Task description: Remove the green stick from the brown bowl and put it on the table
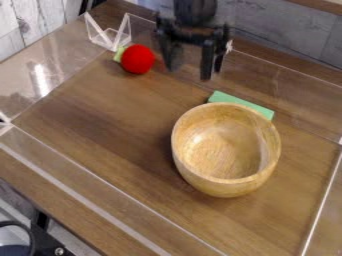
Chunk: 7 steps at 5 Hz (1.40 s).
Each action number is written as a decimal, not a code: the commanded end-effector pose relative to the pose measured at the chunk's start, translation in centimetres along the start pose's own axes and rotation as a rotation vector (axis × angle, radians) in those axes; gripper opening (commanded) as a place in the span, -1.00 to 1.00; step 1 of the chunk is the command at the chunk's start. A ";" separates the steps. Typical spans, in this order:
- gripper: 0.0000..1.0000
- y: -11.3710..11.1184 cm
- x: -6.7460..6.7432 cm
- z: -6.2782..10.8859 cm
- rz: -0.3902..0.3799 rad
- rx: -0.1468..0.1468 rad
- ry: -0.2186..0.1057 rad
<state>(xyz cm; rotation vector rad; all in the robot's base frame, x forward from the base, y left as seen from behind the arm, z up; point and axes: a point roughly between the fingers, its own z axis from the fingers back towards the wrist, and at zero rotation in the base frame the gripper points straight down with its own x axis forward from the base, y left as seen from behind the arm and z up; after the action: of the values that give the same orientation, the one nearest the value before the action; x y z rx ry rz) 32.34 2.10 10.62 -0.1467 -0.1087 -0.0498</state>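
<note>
The green stick (242, 105) lies flat on the table (107, 120), just behind the far rim of the brown bowl (226, 149) and partly hidden by that rim. The bowl stands upright at the right of the table, and I see nothing inside it. My gripper (193, 68) hangs above the table at the back, to the left of and behind the stick, between the stick and the red ball. Its dark fingers (171, 58) point down, spread apart and empty.
A red ball (136, 59) sits at the back left, close to the gripper's left side. Clear plastic edging (107, 30) with a raised corner piece runs round the table. The table's front edge is at the lower left.
</note>
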 end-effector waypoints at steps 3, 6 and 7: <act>1.00 -2.9 2.2 3.0 -0.113 0.045 -0.192; 1.00 -2.7 5.2 3.4 -0.229 0.043 -0.321; 1.00 -1.4 5.3 2.9 -0.263 0.030 -0.333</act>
<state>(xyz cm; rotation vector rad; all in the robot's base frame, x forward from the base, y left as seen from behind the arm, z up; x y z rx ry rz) 37.00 0.32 12.99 -0.1214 -0.4203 -0.2852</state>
